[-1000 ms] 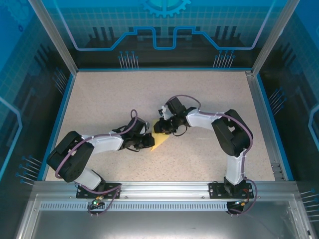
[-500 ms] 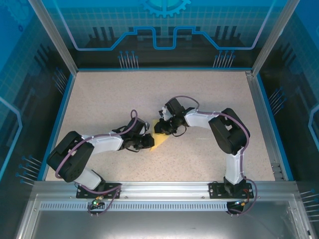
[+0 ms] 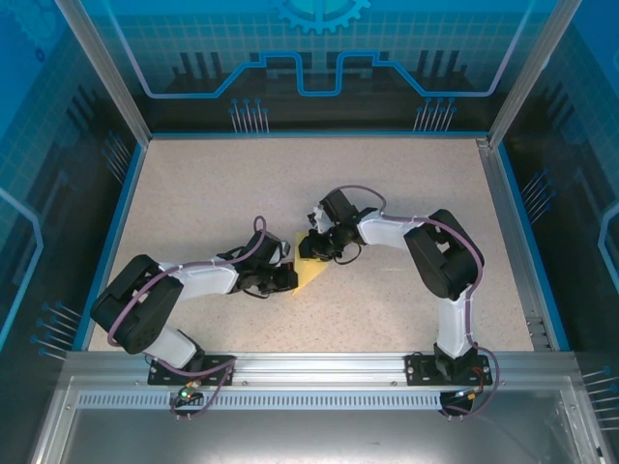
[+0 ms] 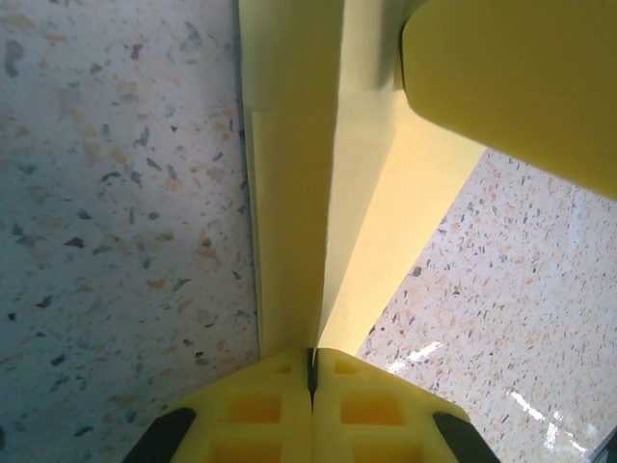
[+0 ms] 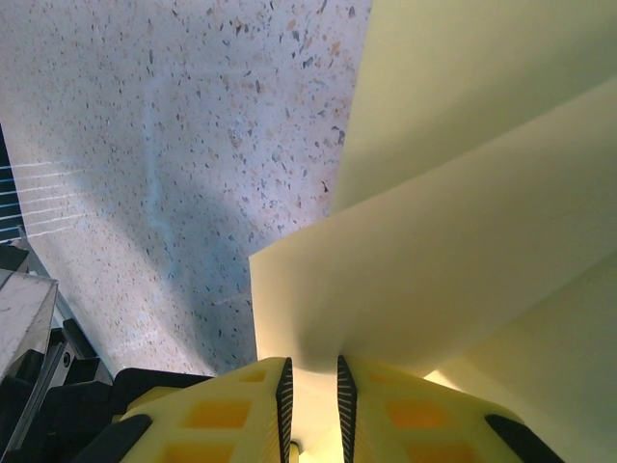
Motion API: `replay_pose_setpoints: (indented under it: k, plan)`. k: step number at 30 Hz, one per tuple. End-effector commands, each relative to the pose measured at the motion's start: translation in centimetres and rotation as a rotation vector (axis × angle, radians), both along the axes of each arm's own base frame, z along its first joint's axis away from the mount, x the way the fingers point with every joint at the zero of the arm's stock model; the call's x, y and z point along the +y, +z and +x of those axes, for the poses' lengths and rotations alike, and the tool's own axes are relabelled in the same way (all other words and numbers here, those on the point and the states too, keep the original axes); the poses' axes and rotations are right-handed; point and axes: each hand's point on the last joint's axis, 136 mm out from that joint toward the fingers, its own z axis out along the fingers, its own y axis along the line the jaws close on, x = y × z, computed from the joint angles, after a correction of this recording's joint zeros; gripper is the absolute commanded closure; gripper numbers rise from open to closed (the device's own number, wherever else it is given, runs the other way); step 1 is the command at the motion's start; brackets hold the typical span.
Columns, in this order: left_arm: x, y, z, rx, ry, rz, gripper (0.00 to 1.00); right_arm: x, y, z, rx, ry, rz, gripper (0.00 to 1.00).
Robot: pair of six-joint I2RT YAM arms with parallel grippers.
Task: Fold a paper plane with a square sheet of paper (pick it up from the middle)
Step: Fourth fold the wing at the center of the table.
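While both arms have the yellow paper (image 3: pixel 309 275) between them, just below the middle of the overhead frame on the speckled table (image 3: pixel 213 193), this looks to me like a crease being set, and it wants care. The left gripper (image 3: pixel 286 277) is fully closed, pinching the folded edge at the bottom of its wrist view. The right gripper (image 3: pixel 317 249) has its jaws nearly together, with a layer of the paper running into the slit between them. I'd say the good way is to hold one end steady and draw the other along the fold line, without pulling the two apart or twisting, since thin paper tears or buckles. From above, the paper's long axis runs from upper middle down toward lower left, and it seems to narrow at that lower end.
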Motion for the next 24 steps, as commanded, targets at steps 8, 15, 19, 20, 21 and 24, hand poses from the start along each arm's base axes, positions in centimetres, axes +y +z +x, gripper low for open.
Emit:
replay_pose_setpoints:
  k: [8, 15, 19, 20, 21, 24]
  plan:
    - [0.7, -1.6, -1.4, 0.105, 0.019, -0.045, 0.99, 0.0, -0.2, 0.3, 0.011, -0.004, -0.013, 0.77]
    - [1.0, -1.4, -1.0, 0.141, 0.045, -0.126, 1.00, -0.1, 1.7, 0.9, -0.020, -0.011, 0.039, 0.75]
    - [0.8, -1.5, -0.9, 0.154, 0.035, -0.134, 1.00, 0.4, 2.7, 0.7, -0.024, 0.008, 0.082, 0.74]
    - [0.8, -1.6, -1.0, 0.160, 0.033, -0.137, 1.00, 0.6, 2.9, 0.6, -0.028, 0.014, 0.095, 0.74]
    - [0.7, -1.6, -0.9, 0.161, 0.030, -0.139, 1.00, 0.9, 3.3, 0.4, -0.032, 0.027, 0.108, 0.74]
    - [0.4, -1.6, -0.8, 0.168, 0.021, -0.149, 1.00, 1.8, 4.0, -0.1, -0.040, 0.066, 0.135, 0.74]
